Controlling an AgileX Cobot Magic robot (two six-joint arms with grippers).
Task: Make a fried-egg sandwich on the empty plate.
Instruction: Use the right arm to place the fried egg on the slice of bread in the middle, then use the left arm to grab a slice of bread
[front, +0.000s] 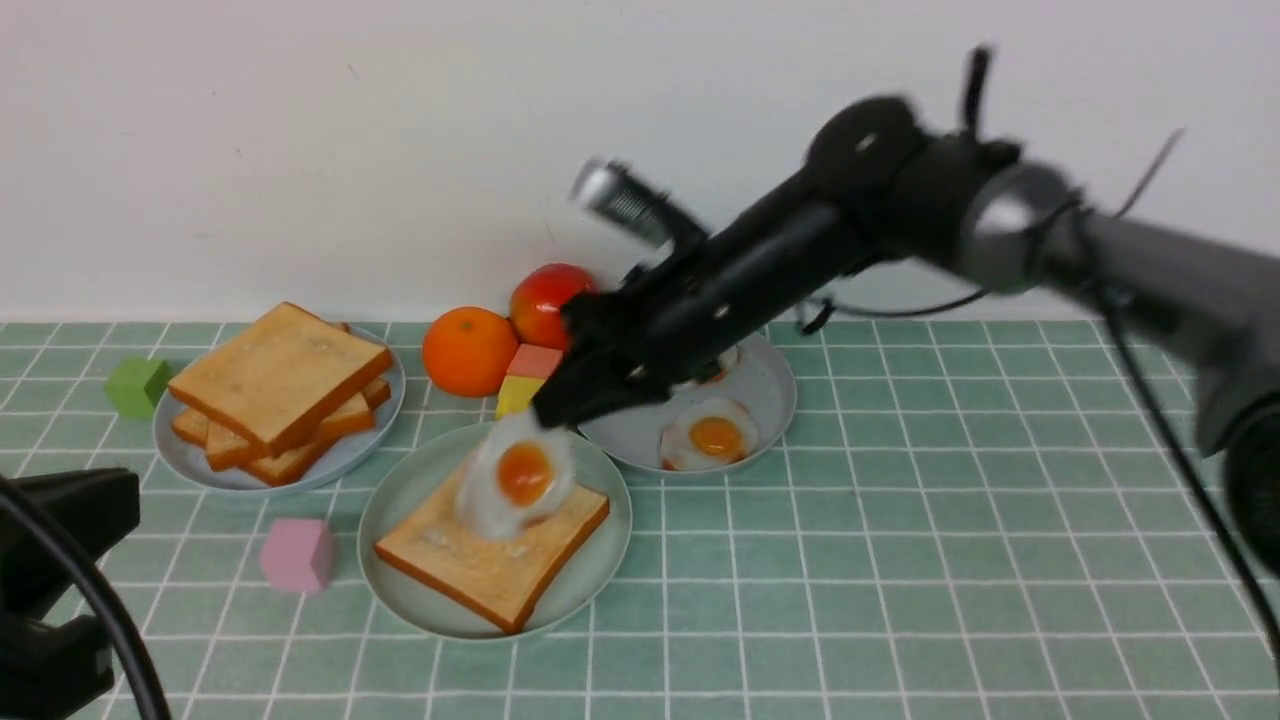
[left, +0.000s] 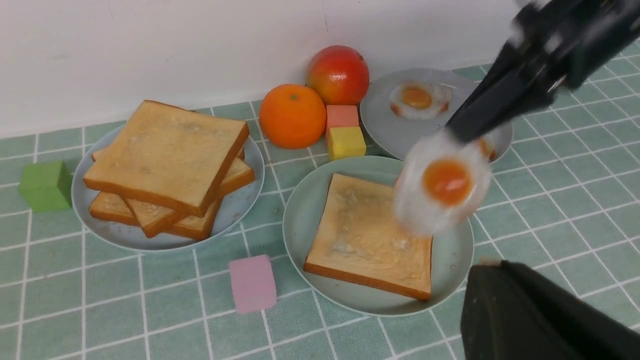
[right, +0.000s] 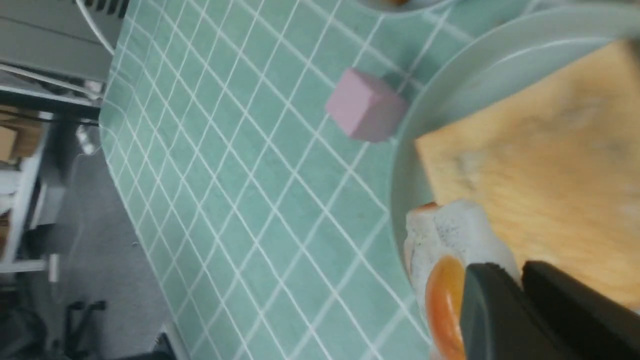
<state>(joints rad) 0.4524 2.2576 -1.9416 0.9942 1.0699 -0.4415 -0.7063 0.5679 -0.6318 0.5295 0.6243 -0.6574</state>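
Right gripper (front: 560, 405) pinches the egg (front: 520, 480) by its upper rim, jaws pressed onto the white, and the egg hangs over the mint plate (front: 400, 500), right above the far corner of the toast (front: 490, 565). It hangs nearly upright, long axis running top to bottom, yolk face turned back toward the robot, lower edge down at the toast; contact there is too blurred to call. The toast lies flat with one corner pointing at the robot. The right arm slants in from the right, across the egg plate (front: 770, 380), hiding part of one spare egg; another spare egg (front: 712, 437) sits clear at its near rim. Just behind the mint plate stand a yellow cube (front: 517, 395) and a red cube (front: 535, 360), then an orange (front: 468, 350) and an apple (front: 550, 298). To the left sits the toast stack (front: 280, 375), with a pink cube (front: 296, 553) near the mint plate and a green cube (front: 137, 385) further out. Left gripper (left: 505, 295) waits high at the near left, fingers pressed together, empty.
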